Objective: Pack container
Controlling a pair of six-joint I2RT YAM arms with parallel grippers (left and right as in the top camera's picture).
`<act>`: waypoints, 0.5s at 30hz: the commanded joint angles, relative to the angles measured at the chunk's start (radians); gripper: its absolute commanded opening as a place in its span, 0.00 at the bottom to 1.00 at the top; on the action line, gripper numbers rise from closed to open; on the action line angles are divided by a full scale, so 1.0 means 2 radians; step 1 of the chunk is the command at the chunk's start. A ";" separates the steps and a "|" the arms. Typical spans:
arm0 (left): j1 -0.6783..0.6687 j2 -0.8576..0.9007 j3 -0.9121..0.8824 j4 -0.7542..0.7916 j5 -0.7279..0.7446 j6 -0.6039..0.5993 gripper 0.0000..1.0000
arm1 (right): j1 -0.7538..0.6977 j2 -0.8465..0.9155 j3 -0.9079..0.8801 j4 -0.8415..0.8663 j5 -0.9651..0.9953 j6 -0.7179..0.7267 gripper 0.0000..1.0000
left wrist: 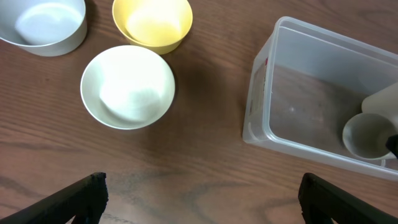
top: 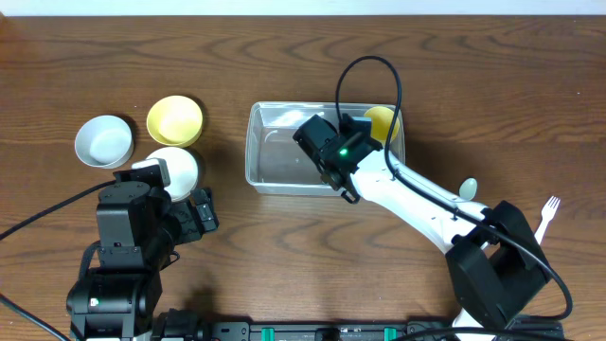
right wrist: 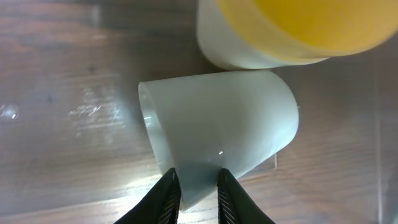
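The container is set on the wooden table, its long side running left to right in the overhead view. The right gripper is reached down into it from the near right. Between the right fingers the wall of a pale cup is pinched, so the gap between the jaws is narrow. The cup is seen lying on its side on the floor of the container, its mouth turned leftward in the right wrist view. Just beyond it, in the far right corner of the container, a yellow cup is nested in a white cup. The rest of the container's floor is bare (light is reflected from it).

Left of the container, three bowls are grouped on the table. A yellow bowl is placed nearest its far left corner, a white bowl nearer the robot, and a second white bowl farthest from the container. The yellow bowl is touched by the nearer white bowl, as far as can be told.

The left gripper is held above the table on the near left side of the container, close to the nearer white bowl. Its fingers are spread wide and nothing is held between them.

A white fork is laid well to the right of the container.
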 commanded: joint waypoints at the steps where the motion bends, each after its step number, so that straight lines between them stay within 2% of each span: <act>1: 0.003 0.001 0.011 0.000 0.003 -0.003 0.98 | -0.020 0.004 0.005 -0.005 0.025 0.036 0.22; 15: 0.003 0.005 0.011 0.000 0.003 -0.001 0.98 | -0.046 0.002 0.005 -0.012 0.024 0.041 0.22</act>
